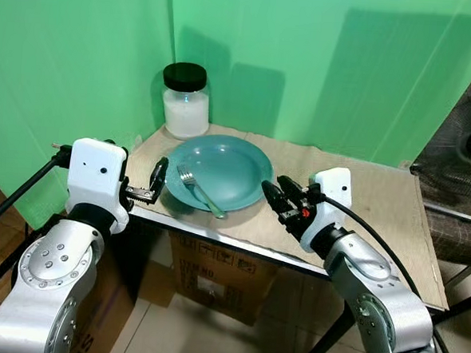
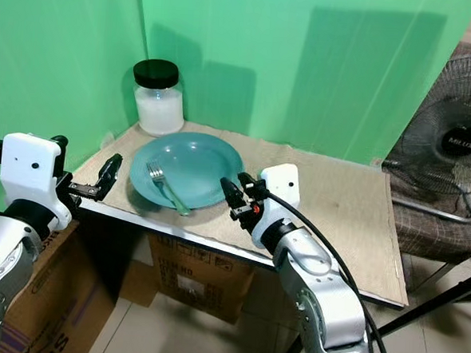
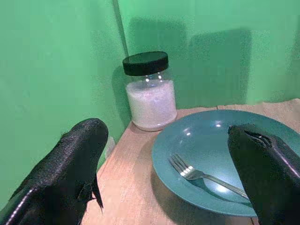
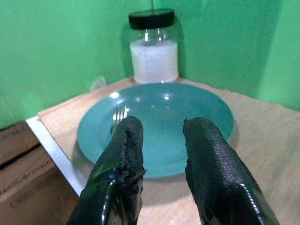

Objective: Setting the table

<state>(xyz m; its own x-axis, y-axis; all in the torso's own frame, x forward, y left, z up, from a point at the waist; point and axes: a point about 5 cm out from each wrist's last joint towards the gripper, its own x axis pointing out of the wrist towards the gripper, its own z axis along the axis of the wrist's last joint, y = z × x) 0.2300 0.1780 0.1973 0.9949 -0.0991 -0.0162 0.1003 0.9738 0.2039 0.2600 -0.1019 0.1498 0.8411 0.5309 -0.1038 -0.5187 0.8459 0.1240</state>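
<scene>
Under the tabletop (image 1: pixel 361 208) stands a cardboard box (image 1: pixel 213 283) with dark print too small to read. Left pincer (image 1: pixel 156 181) at the near left edge of the tabletop, just beside the plate rim, fingers spread wide, nothing between them. Right pincer (image 1: pixel 276 195) at the near right side of the plate, fingers a narrow gap apart, holding nothing. Teal plate (image 1: pixel 228 164), round, shallow and glossy, sits on the tan cloth covering the tabletop, toward the left end. In it lies one silver fork (image 1: pixel 201 192), tines toward the left rim, handle running to the near rim. Behind the plate, in the corner by the green backdrop (image 1: pixel 322 62), an upright clear glass jar (image 1: pixel 185 101) with black lid, roughly two-thirds full of white granules. Far right: a black fan (image 2: pixel 453 146), hub badge reads "MILUX".
</scene>
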